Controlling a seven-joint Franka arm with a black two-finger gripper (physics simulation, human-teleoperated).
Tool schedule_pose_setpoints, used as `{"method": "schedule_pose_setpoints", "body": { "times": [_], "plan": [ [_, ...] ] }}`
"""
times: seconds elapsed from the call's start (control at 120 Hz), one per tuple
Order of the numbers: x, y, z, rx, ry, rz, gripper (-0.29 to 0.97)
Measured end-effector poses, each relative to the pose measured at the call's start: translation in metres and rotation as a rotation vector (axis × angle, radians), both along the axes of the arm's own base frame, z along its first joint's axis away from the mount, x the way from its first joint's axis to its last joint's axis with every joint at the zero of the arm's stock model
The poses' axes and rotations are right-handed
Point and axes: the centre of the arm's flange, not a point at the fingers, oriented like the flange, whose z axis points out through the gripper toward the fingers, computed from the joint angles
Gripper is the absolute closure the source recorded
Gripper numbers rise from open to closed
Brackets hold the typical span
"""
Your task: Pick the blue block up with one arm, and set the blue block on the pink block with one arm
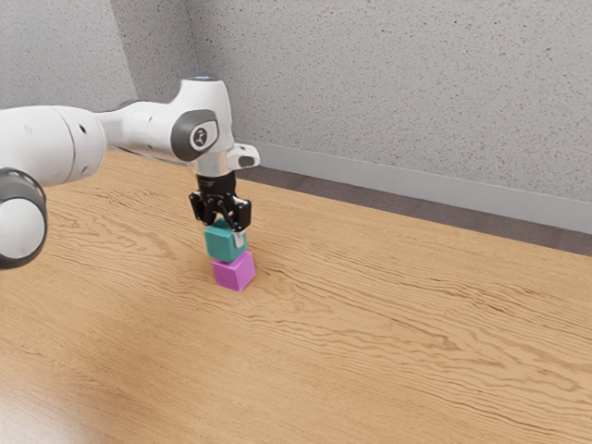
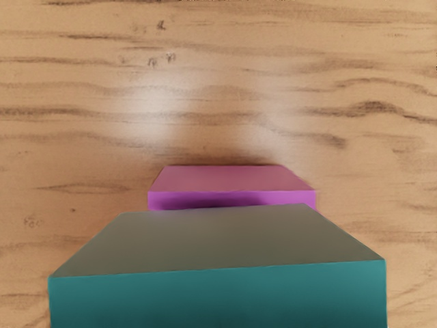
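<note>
**Fig.** The gripper (image 1: 220, 222) points straight down. You see its black fingers (image 1: 198, 211) set narrow against two opposite sides of the blue block (image 1: 225, 244), clamping its upper part. This block, teal in tone, sits directly over the pink block (image 1: 234, 273). Their faces meet or nearly meet, and you cannot tell which from the exterior view. The upper block is offset slightly toward 10 o'clock of the lower one. In the wrist view the blue block (image 2: 218, 273) lies just under the hand, with a band of the pink block (image 2: 232, 186) showing past its far edge. Around the stack, open board of the wooden table (image 1: 416, 324) runs from 2 o'clock through 6 to 8 o'clock in the exterior view. The white arm (image 1: 139, 129) enters from 9 to 10 o'clock. The table's far edge passes at 12 to 2 o'clock, well apart from the stack. It is bordered by a dark strip (image 1: 435, 211) below the grey wall (image 1: 416, 83)
</note>
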Motion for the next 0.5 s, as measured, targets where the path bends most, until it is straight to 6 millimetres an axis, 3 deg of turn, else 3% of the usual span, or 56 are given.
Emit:
{"method": "schedule_pose_setpoints", "body": {
  "times": [0.5],
  "plan": [
    [0.0006, -0.0041, -0.0089, 0.011, 0.011, 0.047, 0.38]
  ]
}}
